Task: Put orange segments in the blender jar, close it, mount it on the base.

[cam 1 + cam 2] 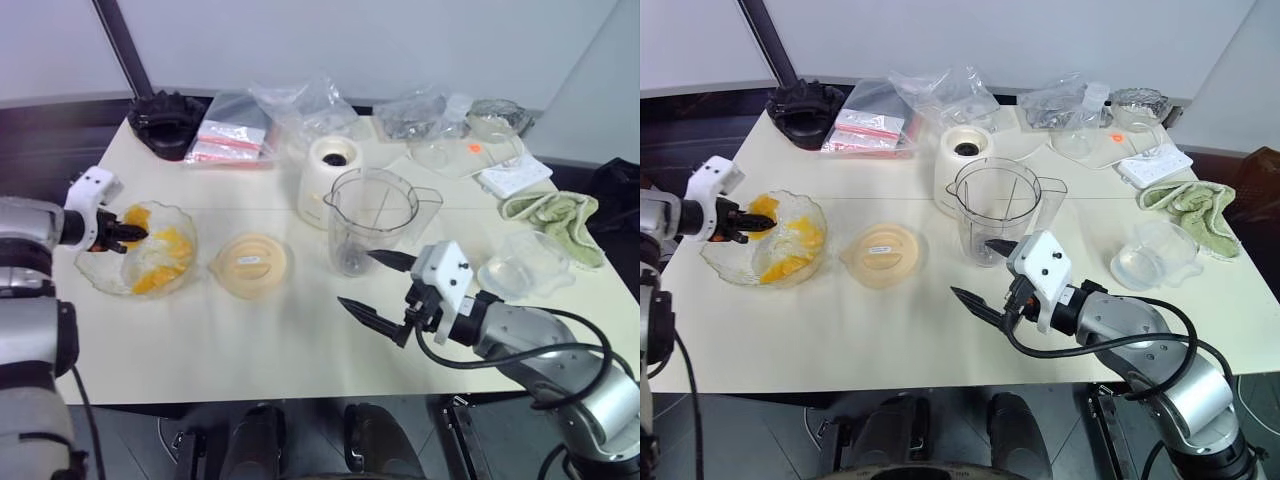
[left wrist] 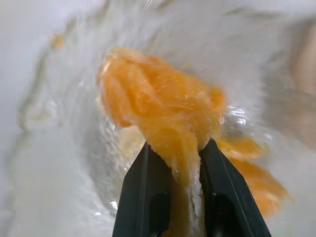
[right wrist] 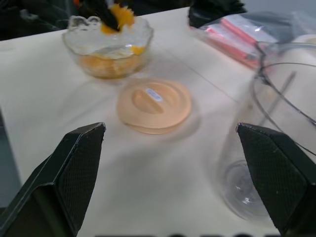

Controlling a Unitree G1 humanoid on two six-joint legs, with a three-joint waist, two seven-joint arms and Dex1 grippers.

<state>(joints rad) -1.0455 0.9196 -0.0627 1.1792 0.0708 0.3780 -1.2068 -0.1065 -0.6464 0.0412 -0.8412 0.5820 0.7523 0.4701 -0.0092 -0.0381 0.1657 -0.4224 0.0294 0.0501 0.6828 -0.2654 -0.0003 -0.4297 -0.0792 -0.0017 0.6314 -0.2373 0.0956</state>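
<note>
Head views
Landmark: the blender jar (image 1: 372,220), tall clear jug with spout and handle, standing upright and uncovered mid-table.
Base: the base (image 1: 331,168), cream-white with a dark socket, touches the jar on its far left side.
Lid: pale orange lid (image 1: 251,264) lies flat, just left of the jar.
Bowl: scalloped glass bowl (image 1: 93,272), well left of the jar, holds the orange segments (image 1: 165,258), glossy orange-yellow.
Left gripper (image 1: 131,232): over the bowl, pinching one segment.
Right gripper (image 1: 378,290): fingers spread wide, just in front of the jar, nothing between them.

Left wrist view
Held segment (image 2: 163,106): plump, wet, membrane-veined, squeezed between the black fingers (image 2: 143,197).

Right wrist view
Jar: clear wall and blade bottom near one finger (image 3: 279,180).
Lid: between the bowl and the jar.
</note>
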